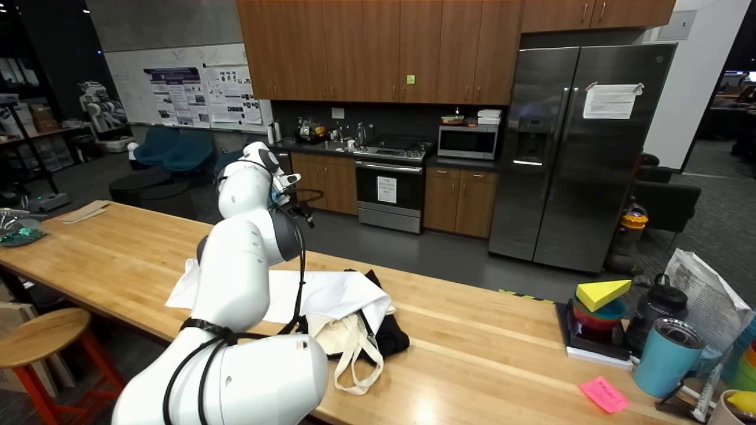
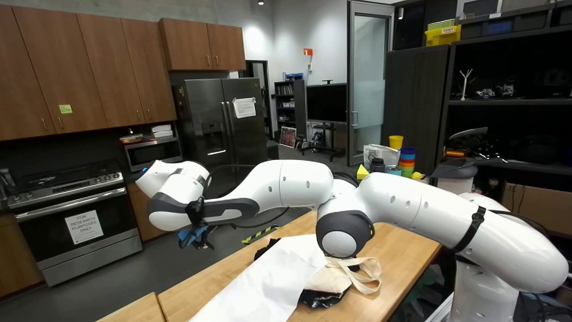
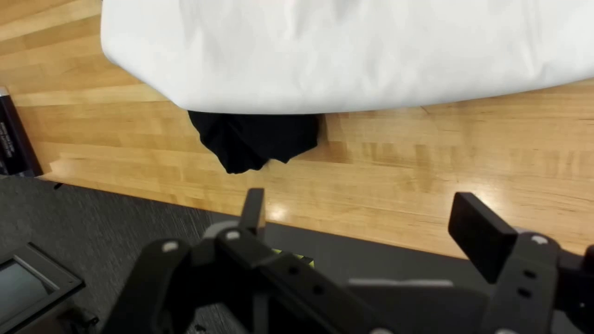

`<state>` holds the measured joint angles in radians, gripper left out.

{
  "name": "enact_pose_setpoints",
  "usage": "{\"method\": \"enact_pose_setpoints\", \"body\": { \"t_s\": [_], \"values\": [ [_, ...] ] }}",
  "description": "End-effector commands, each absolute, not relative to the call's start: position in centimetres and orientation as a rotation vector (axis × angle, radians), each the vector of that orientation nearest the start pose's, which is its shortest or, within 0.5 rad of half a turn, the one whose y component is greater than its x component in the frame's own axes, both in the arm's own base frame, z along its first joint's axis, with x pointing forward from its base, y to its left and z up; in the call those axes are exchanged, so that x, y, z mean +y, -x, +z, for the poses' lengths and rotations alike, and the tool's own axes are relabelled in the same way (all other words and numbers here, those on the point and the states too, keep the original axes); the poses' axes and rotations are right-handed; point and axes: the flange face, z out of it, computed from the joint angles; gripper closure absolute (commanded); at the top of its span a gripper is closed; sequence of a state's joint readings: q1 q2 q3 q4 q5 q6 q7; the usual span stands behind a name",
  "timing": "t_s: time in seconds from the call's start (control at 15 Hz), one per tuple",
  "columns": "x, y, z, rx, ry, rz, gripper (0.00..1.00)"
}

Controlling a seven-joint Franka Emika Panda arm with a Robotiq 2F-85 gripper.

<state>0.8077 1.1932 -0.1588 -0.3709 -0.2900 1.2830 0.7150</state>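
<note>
Hanging near the edge of the wooden surface point(image 3: 394, 162), the tool point(image 3: 357, 208) has its fingers point(image 3: 480, 234) spread wide apart. Closest to it on the surface lies a black cloth point(image 3: 260, 139), partly under a white cloth point(image 3: 325, 51) that also overlaps a cream bag point(image 1: 336, 333); the bag's inside is hidden. Well along the surface, stacked bowls point(image 1: 590, 321) carry a yellow wedge point(image 1: 602, 293), beside a black bottle point(image 1: 658, 307) and a blue tumbler point(image 1: 664, 363). A pale cup point(image 1: 722, 413) contains something yellow point(image 1: 745, 401).

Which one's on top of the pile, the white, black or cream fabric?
The white cloth: it overlaps both the black cloth and the cream bag, and neither visibly covers it.
</note>
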Motion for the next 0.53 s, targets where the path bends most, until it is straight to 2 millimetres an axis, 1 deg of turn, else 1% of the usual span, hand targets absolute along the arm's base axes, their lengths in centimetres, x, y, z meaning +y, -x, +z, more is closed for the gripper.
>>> {"method": "enact_pose_setpoints", "body": {
  "t_s": [0.0,0.47],
  "values": [
    [49.19,-58.34,34.96,-0.053,-2.661,0.106,0.0],
    [49.62,-58.15,35.6,-0.099,-2.603,0.208,0.0]
  ]
}}
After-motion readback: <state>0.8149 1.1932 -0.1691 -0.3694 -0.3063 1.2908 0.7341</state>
